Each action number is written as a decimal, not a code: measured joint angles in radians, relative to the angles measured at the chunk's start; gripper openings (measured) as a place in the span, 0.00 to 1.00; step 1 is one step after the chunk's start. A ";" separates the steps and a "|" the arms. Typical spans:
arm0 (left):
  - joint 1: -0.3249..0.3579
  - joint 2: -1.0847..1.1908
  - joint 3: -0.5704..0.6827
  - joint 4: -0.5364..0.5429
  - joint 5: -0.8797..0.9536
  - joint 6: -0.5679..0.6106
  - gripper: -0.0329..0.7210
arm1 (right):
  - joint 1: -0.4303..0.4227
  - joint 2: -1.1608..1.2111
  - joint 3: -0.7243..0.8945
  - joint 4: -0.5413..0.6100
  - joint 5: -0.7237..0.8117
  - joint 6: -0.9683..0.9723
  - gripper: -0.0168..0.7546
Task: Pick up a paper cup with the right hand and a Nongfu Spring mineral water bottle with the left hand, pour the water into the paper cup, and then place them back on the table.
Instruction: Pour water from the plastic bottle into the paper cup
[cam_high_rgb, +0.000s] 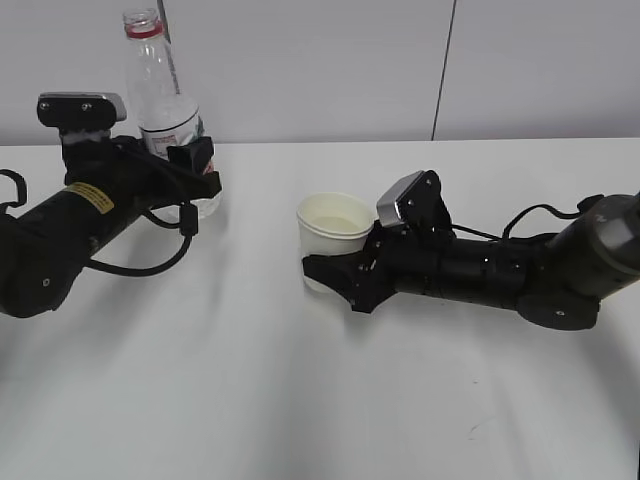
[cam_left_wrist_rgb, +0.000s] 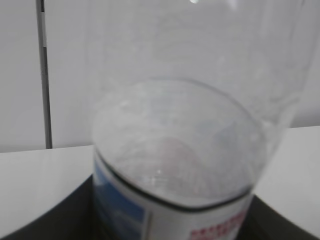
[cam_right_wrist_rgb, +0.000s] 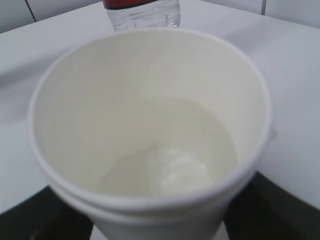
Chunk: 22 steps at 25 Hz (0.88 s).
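The Nongfu Spring mineral water bottle (cam_high_rgb: 160, 95) is held upright and uncapped above the far left of the table (cam_high_rgb: 250, 400). My left gripper (cam_high_rgb: 190, 165) is shut on its label band. In the left wrist view the bottle (cam_left_wrist_rgb: 175, 165) fills the frame, with dark fingers on both sides of it. The paper cup (cam_high_rgb: 335, 225) stands upright near the table's middle, and my right gripper (cam_high_rgb: 335, 272) is shut round its lower half. The right wrist view looks down into the cup (cam_right_wrist_rgb: 150, 70), which holds clear water (cam_right_wrist_rgb: 170, 150). The bottle's base (cam_right_wrist_rgb: 142, 12) shows beyond the cup.
A grey-white wall with a dark vertical seam (cam_high_rgb: 443, 70) runs behind the table. Black cables (cam_high_rgb: 150, 265) loop under the left arm, and the right arm (cam_high_rgb: 520, 275) lies low across the table's right side.
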 joint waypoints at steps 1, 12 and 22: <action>0.000 0.000 0.000 0.000 0.001 -0.002 0.55 | 0.000 0.000 0.000 0.005 0.000 0.000 0.68; 0.000 0.131 0.000 -0.001 -0.088 -0.002 0.55 | 0.002 0.000 0.000 0.050 0.000 0.000 0.68; 0.000 0.191 0.000 -0.030 -0.134 -0.002 0.55 | -0.006 0.000 0.000 0.104 0.000 0.000 0.68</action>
